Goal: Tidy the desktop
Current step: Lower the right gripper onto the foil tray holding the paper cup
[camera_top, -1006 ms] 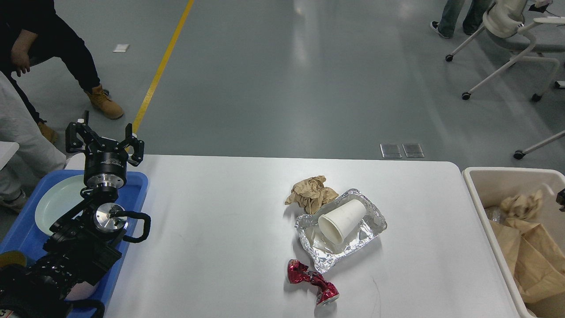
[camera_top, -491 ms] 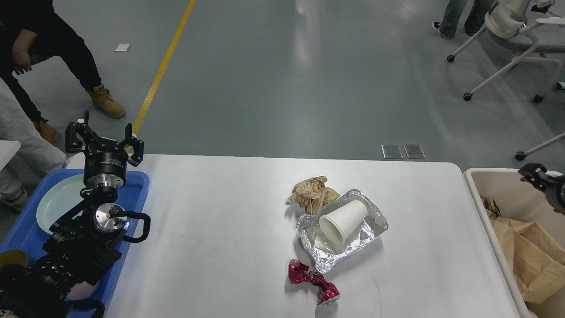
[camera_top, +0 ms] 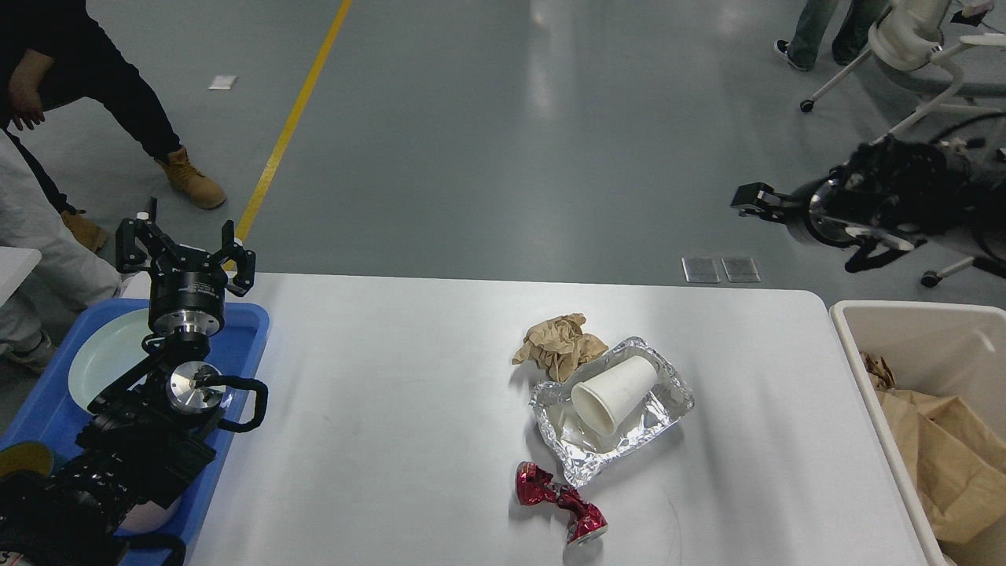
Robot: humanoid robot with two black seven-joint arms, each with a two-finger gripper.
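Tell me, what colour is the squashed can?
The squashed can is shiny red, seen in the head view.

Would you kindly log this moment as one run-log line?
left gripper: open, above blue tray | right gripper: raised beyond desktop, empty | remaining: paper cup, foil tray, crushed can
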